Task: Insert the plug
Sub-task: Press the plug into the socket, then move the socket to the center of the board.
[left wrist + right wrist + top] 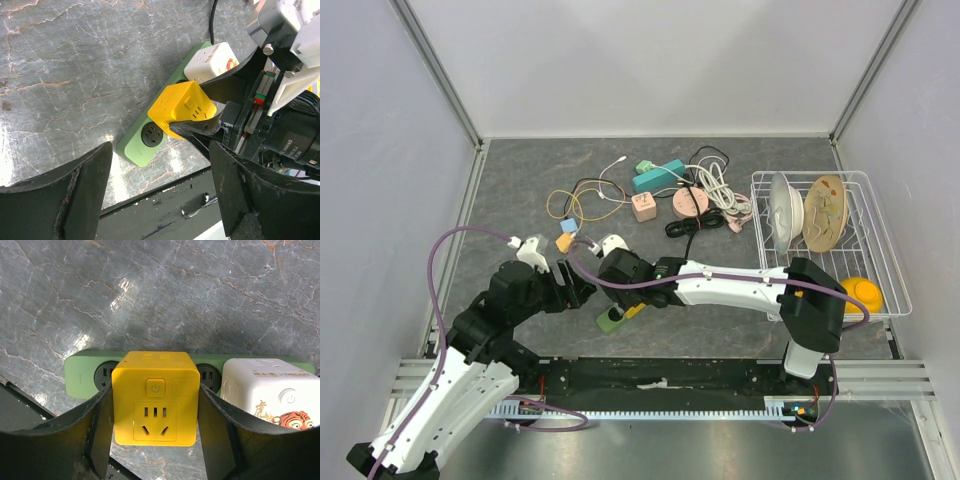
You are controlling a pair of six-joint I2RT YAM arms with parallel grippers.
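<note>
— Yellow cube plug (155,397), where's it at?
— On the green strip (80,375), near edge of the table (520,190), approx 6 o'clock from mid-table. Can't tell if it's pushed fully home.
— Right gripper (156,390)?
— Letting go of the cube. Fingers (100,430) by its side faces, 9 & 3 o'clock in the wrist view.
— Anything next to it?
— White cube (270,390) w/ a tiger pic, same strip, just beside at 3 o'clock. A bare socket (152,135) shows on the cube's other side, twd the strip's end.
— Left gripper (160,170)?
— Spread wide, nothing btwn its jaws. Hangs near the strip, approx 9 o'clock of it from above.
— Rest of the table?
— Cable tangle (710,185) at 12 o'clock, wire rack (865,175) w/ dishes at 3 o'clock, both well apart from the strip.
</note>
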